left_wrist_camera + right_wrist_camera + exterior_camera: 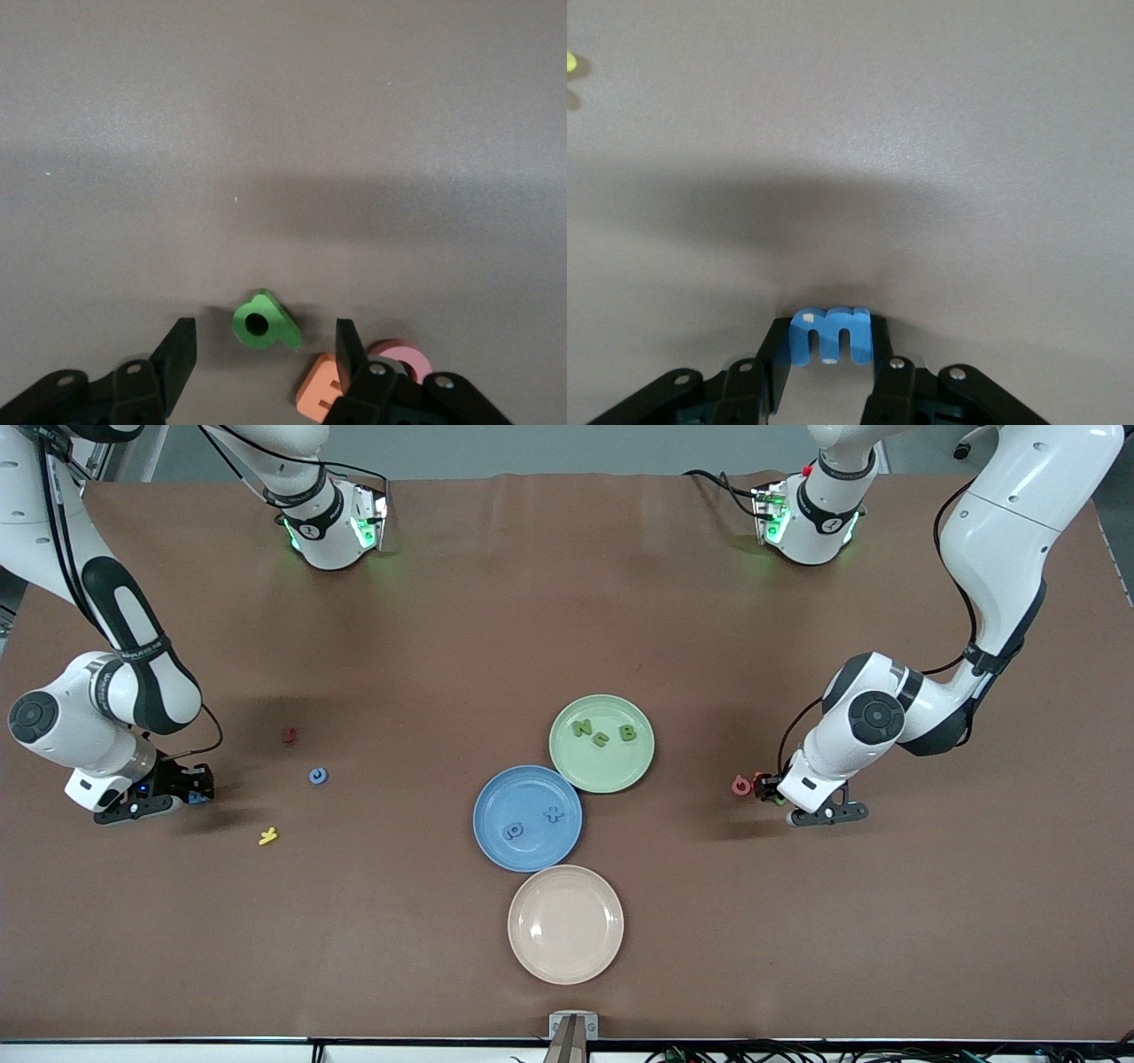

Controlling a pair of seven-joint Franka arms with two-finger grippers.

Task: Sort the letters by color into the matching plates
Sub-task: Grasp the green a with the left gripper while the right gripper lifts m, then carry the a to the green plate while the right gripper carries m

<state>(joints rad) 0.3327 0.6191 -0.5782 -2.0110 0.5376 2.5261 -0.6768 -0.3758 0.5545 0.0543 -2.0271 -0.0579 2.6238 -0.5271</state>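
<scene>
Right hand [828, 354] grips a blue letter [830, 335], bound for the blue plate [527, 817]; left hand [263, 354] gapes around a green letter [264, 322], ready to close.

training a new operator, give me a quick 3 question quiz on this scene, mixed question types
1. True or false: the green plate holds three green letters.
2. Multiple choice: what is between the right gripper's fingers? A) a yellow piece B) a blue letter C) nothing
3. Short answer: the left gripper is open around what, and which plate should take it?

Key
1. True: three lie in it, while the blue plate holds two blue letters and the beige plate none.
2. B: the fingers are shut on it, low at the right arm's end of the table.
3. A green letter, lying on the table between the fingers beside an orange piece and a pink piece; the green plate.
</scene>
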